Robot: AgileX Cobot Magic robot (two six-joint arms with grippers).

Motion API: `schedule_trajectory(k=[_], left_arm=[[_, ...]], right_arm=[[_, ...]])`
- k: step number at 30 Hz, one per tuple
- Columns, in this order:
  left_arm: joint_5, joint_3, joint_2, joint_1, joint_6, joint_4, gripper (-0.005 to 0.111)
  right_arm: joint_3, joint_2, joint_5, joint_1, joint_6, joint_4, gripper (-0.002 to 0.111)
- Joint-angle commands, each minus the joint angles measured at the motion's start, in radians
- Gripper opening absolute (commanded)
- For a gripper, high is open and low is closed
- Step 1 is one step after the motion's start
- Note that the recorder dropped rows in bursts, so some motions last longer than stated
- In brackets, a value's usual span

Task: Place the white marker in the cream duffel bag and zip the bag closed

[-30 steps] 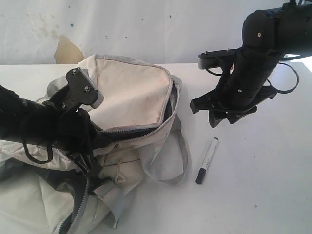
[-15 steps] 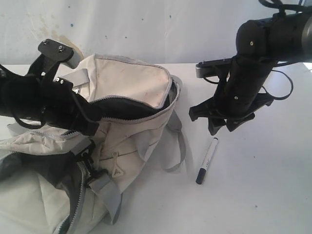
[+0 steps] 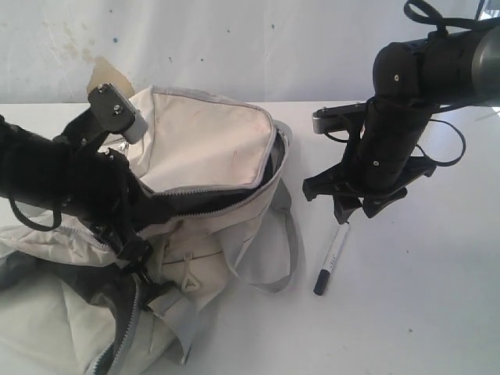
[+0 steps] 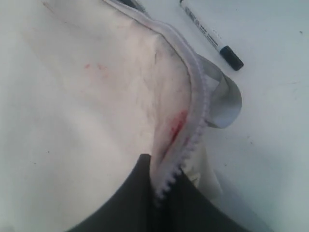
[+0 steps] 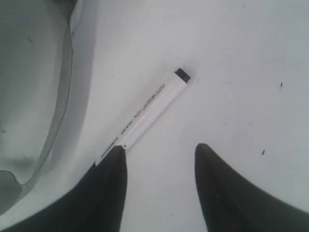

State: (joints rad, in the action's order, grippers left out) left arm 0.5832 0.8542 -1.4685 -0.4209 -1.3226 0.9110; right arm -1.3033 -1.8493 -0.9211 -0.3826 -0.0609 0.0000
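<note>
The white marker point(image 3: 331, 259) lies flat on the table right of the cream duffel bag point(image 3: 211, 141), black cap toward the front. My right gripper point(image 3: 353, 209) hangs open just above the marker's rear end. In the right wrist view the marker point(image 5: 147, 108) runs out from under one fingertip point(image 5: 115, 162), off to the side of the gap. My left gripper point(image 4: 166, 188) is shut on the bag's zipper edge point(image 4: 195, 121), holding the top flap up so the dark lining point(image 3: 211, 199) shows. In the exterior view this gripper point(image 3: 134, 244) sits well above the table at the bag's zipper opening.
A grey webbing strap point(image 3: 287, 250) loops on the table between bag and marker, close to the marker's side. The bag's lower part point(image 3: 55, 312) sprawls toward the front left corner. A white wall point(image 3: 234, 47) stands behind the table.
My right gripper has come down toward the marker, still open. My left arm swung up and back, then returned lower, keeping its pinch on the bag's edge; the flap shifted with it.
</note>
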Motion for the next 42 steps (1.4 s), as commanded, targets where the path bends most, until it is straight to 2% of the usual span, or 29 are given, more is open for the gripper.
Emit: schedule_trajectory(k=[1, 8, 14, 20, 22, 24, 27, 34, 42], left_arm=[[0.022, 0.006, -0.043, -0.001, -0.027, 0.004, 0.012], [0.015, 0.006, -0.084, -0.001, -0.027, 0.038, 0.037], [0.024, 0.008, -0.082, -0.001, -0.027, 0.194, 0.039], [0.007, 0.008, -0.056, -0.001, -0.027, 0.207, 0.039], [0.001, 0.008, -0.047, -0.001, -0.027, 0.207, 0.036], [-0.012, 0.008, -0.041, -0.001, -0.027, 0.207, 0.027], [-0.031, 0.008, -0.036, -0.001, -0.027, 0.202, 0.001], [-0.084, 0.008, -0.011, -0.001, -0.015, 0.164, 0.0], [-0.28, 0.008, 0.085, -0.001, -0.015, 0.15, 0.0]], right_arm=[[0.001, 0.0, -0.006, 0.005, 0.008, 0.0, 0.042], [0.001, 0.0, -0.006, 0.005, 0.008, 0.0, 0.042], [0.001, 0.0, -0.008, 0.005, 0.008, 0.0, 0.042], [0.001, 0.0, -0.008, 0.005, 0.008, 0.0, 0.042], [0.001, 0.0, -0.008, 0.005, 0.008, 0.0, 0.042], [0.001, 0.0, -0.008, 0.005, 0.008, 0.0, 0.042], [0.001, 0.0, -0.01, 0.005, 0.008, 0.0, 0.042], [0.001, 0.0, -0.019, 0.005, 0.008, 0.0, 0.042], [0.001, -0.005, -0.02, 0.005, -0.023, 0.0, 0.042]])
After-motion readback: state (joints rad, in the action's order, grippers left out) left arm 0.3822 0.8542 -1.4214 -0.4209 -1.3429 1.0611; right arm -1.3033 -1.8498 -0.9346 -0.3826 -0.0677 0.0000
